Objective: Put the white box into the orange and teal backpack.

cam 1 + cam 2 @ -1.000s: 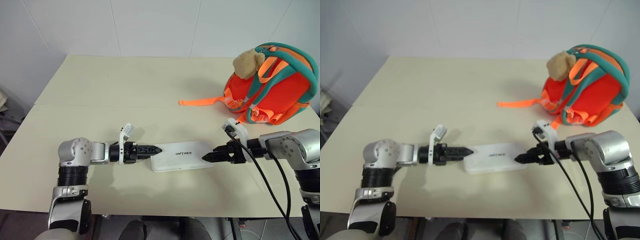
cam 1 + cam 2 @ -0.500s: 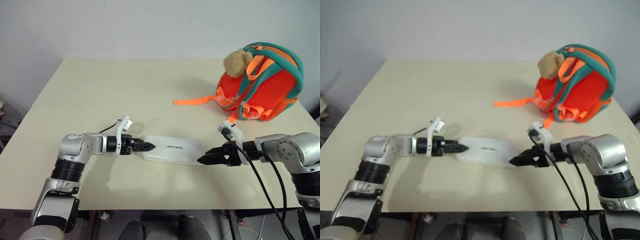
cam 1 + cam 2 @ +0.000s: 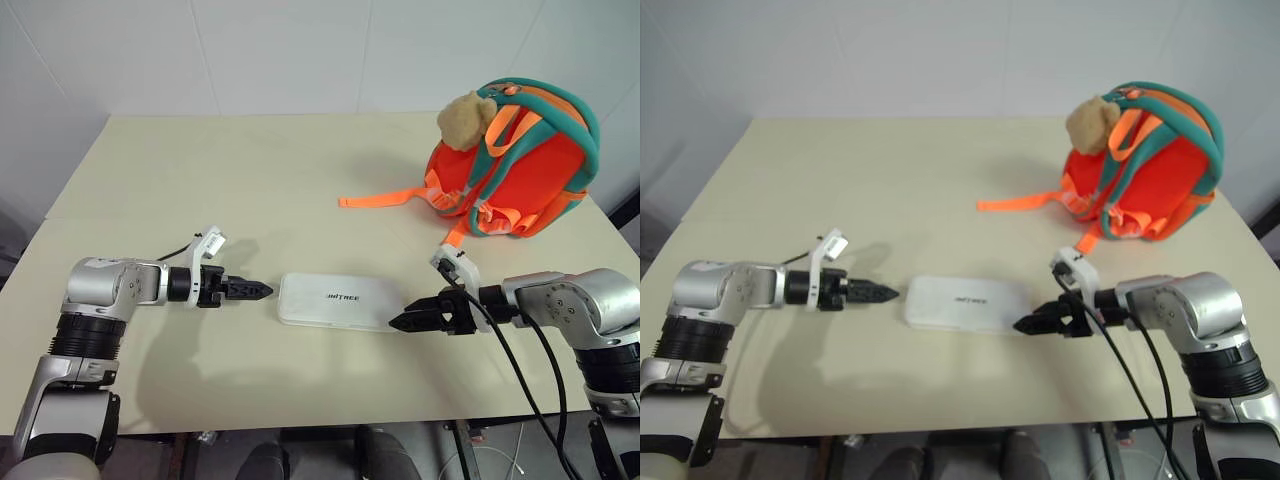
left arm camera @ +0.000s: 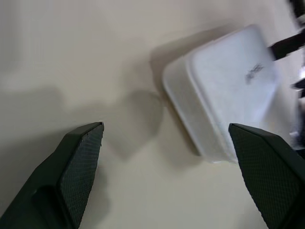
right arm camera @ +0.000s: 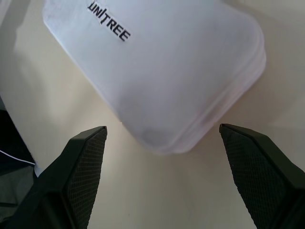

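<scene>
Both pairs of fingers stand wide apart and hold nothing. On my left side, my left gripper [image 3: 258, 290] lies low over the table [image 3: 200, 180] and points at the near short end of the white box [image 3: 340, 301], with a small gap of bare table between its tip and the box. In the left wrist view the two pads [image 4: 78, 164] frame that corner without touching it.

The white box lies flat in the middle of the table, lettering up, between my two hands. My right gripper [image 3: 408, 321] is at the other short end, just beside the edge, maybe touching it; I cannot tell for sure. In the right wrist view its fingers [image 5: 83, 167] stand on both sides of the rounded end.

The orange and teal backpack [image 3: 520, 170] stands far right at the back, well apart from the box.

I judge some risks. If only one hand pushes, the box can slide or turn away. Its smooth flat shell may slip when I squeeze it from the ends. Also I cannot see an open mouth on the backpack, so the insertion may be blocked.
</scene>
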